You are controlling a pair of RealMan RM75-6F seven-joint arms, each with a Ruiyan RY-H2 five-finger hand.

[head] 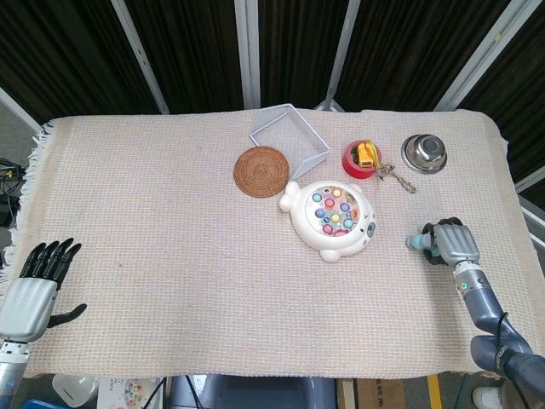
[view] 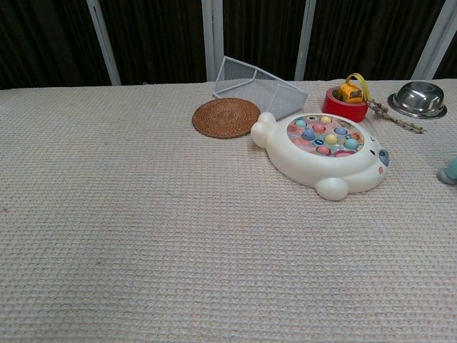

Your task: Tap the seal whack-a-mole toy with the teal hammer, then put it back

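The white seal-shaped whack-a-mole toy with coloured pegs [head: 330,219] lies flat, right of centre on the desk [head: 170,256], which a beige woven cloth covers. Its peg face is turned up, which leaves it open to a tap from above. The small teal plastic hammer [head: 415,240] sits near the desk's right edge, well apart from the toy. The right hand [head: 451,243] is wrapped around its handle with fingers loosening around it, and only the teal head shows beyond them (the chest view catches just a sliver of the head at its right border). I judge this grip either readies the hammer for the swing or is about to release it. The left hand [head: 32,285] rests off the near left corner, fingers released and spread, holding nothing, kept clear of the work. No brand, label or writing is legible on anything.
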